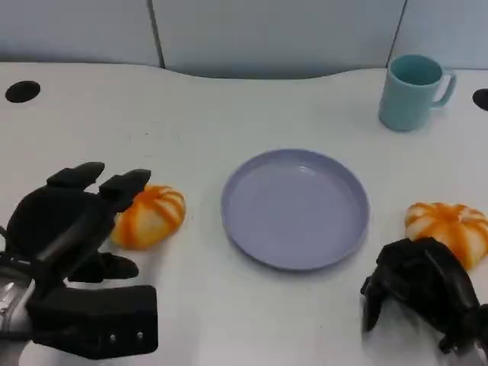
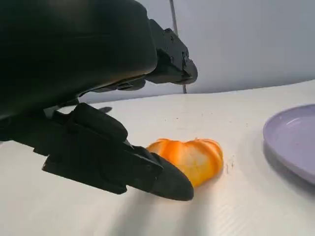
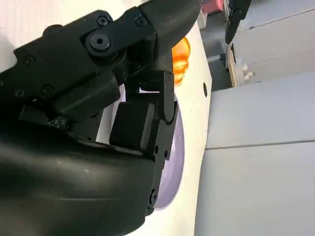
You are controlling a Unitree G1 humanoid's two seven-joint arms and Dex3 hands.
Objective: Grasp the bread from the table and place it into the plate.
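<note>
White worktop (image 1: 229, 320) carries a purple plate (image 1: 295, 207) in the middle. The left hand (image 1: 72, 229), released with fingers spread, reaches around the bread (image 1: 152, 216) beside the plate, ready to grasp. The right hand (image 1: 423, 293) rests clenched near a second bread (image 1: 450, 229).

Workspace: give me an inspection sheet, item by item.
Surface: white table, with dark holes near its far corners.
Job's things: left bread and right bread lie on the table either side of the plate, which holds nothing.
Clutter: teal mug, upright, far right.
Hands: left hand at the left bread, fingers apart, not closed on it; right hand curled, beside the right bread.
Cables: nothing seen.
Surroundings: grey panels behind.
</note>
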